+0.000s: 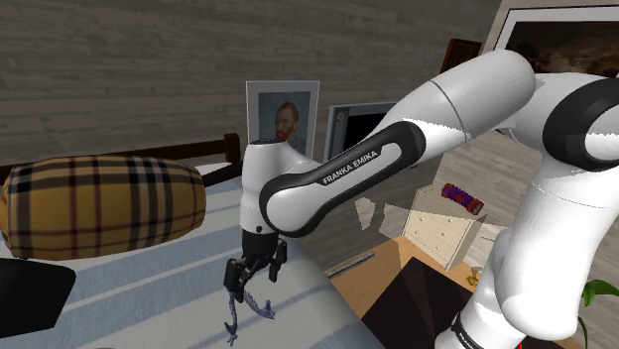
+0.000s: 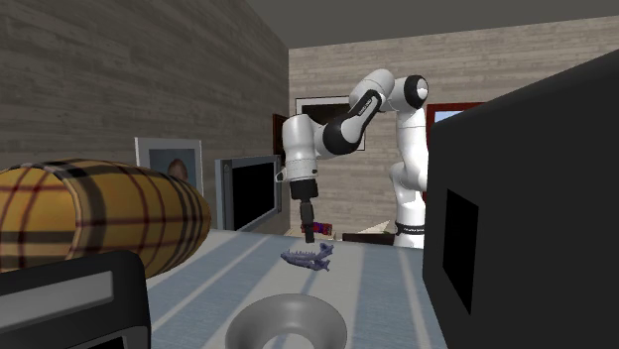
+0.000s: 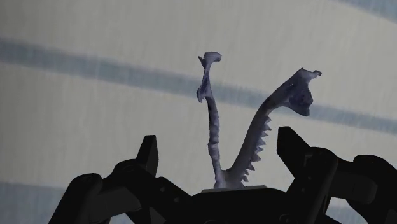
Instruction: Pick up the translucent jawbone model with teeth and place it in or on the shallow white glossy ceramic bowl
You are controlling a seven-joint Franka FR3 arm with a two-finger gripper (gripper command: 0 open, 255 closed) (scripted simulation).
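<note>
Purple-grey jawbone [image 1: 234,315] is what you see first in the shoulder view. It sits just under the gripper [image 1: 253,281], on the striped cover [image 1: 149,288], its two branches spreading away from the hand. A plaid pillow [image 1: 99,203] lies well apart, toward that view's left.

In the second exterior view the gripper [image 2: 310,236] points straight down at the jawbone [image 2: 306,259], which looks flat on the cover. The grey bowl [image 2: 288,315] is nearer the camera, apart from both. You can't tell here whether the tips touch the model.

In the wrist view the fingers [image 3: 147,159] stand wide apart. The jawbone [image 3: 214,130] has its chin end between them, close to the palm, touching neither. A tooth row shows along the right branch. The gripper [image 3: 217,137] is open and holds nothing.
</note>
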